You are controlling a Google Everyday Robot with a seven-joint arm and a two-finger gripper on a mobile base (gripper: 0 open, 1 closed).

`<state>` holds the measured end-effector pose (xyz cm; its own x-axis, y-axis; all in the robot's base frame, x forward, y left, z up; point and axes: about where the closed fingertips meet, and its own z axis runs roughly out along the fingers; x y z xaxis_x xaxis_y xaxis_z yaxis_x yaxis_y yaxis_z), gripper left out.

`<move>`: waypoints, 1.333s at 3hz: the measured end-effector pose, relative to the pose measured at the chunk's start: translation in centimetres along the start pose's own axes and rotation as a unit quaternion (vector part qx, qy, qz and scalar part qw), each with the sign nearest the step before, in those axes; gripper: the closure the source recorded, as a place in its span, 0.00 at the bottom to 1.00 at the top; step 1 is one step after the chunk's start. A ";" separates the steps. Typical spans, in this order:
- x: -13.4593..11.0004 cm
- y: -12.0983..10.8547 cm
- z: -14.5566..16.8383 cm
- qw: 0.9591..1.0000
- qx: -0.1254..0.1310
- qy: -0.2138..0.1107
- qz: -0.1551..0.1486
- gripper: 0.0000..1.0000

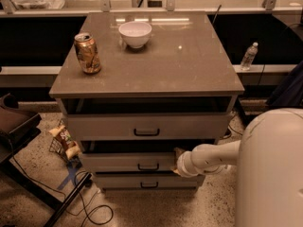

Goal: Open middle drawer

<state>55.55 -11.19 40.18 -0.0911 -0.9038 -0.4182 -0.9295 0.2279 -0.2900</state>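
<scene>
The middle drawer [123,161] is the second of three pale-grey fronts, with a small black bar handle [148,166] at its centre. A dark gap shows above its front. My gripper [178,163] is at the end of a white arm [213,157] that reaches in from the right. It is at the right part of the middle drawer's front, to the right of the handle. Whether it touches the front is not visible. The top drawer [147,126] and the bottom drawer [142,181] lie above and below it.
A dented can [87,53] and a white bowl [135,34] stand on the cabinet top [189,65]. A snack bag [64,141] and cables [90,207] lie on the floor at left, by a dark chair [16,124]. A water bottle [249,56] stands at right. My white body [272,169] fills the lower right.
</scene>
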 end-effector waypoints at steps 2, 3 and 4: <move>-0.5 -0.3 -1.0 1.000 0.000 0.000 0.000 1.00; -0.6 -0.4 -1.2 1.000 0.000 0.000 0.000 1.00; -0.7 -0.5 -1.5 1.000 0.000 0.000 0.000 1.00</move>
<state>55.54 -11.19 41.88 -0.0915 -0.9037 -0.4182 -0.9294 0.2282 -0.2899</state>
